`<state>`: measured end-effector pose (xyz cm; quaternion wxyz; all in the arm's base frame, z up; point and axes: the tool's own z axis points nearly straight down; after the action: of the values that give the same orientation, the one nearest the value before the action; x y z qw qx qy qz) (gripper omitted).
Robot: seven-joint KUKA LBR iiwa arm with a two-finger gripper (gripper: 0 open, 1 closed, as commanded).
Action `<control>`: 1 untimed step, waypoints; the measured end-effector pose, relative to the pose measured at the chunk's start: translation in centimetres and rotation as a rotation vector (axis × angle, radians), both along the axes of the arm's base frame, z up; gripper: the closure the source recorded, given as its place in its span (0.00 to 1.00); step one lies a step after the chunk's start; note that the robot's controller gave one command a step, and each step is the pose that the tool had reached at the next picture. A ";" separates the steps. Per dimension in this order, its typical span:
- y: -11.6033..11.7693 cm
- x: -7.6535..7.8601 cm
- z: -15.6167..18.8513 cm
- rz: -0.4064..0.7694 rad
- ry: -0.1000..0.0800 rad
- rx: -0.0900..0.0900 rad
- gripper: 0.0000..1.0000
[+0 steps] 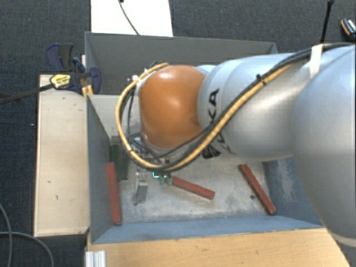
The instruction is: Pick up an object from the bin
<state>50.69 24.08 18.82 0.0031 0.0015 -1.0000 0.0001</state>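
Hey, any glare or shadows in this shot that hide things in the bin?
Camera view: soft sheen on the orange dome-shaped wrist cover, a bright streak along the silver arm casing; the grey metal bin's floor darkens just beneath the arm, yet three reddish-brown flat sticks are readable, at left, middle and right.

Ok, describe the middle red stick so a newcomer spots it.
In the grey bin, look just right of the gripper. The red-brown stick there lies nearly level; one twin runs along the left wall, the other slants at far right.
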 end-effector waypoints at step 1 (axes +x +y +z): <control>-7.0 2.4 -11.0 -0.197 -0.002 -0.004 0.00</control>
<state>53.12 17.11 7.80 0.0021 -0.0967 -0.9953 0.0017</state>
